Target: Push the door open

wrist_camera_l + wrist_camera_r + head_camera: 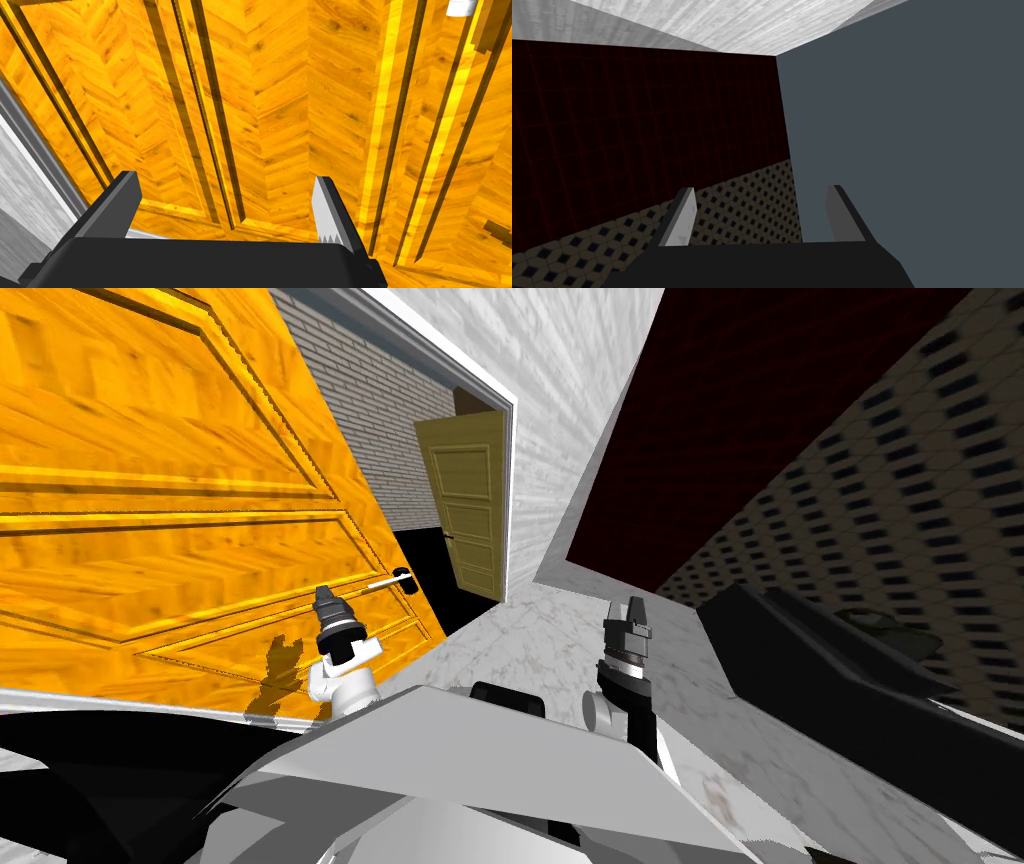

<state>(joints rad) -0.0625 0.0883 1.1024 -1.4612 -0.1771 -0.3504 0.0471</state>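
An orange panelled wooden door point(170, 498) stands swung partly open on my left, with a white lever handle point(398, 581) near its free edge. My left gripper point(327, 600) is close against the door's lower panel, a little short of the handle, casting a shadow on the wood. In the left wrist view its open fingers point(330, 210) frame the door's panels point(280, 115), with the handle point(461, 7) off to one side. My right gripper point(624, 614) is raised clear of the door, open with nothing between its fingers point(681, 220).
Past the door's edge lies a black area point(440, 578), a brick wall and a second, pale yellow door point(472, 513) further in. A white door frame point(500, 398) borders the opening. A dark low piece of furniture point(850, 678) stands on my right by a patterned wall.
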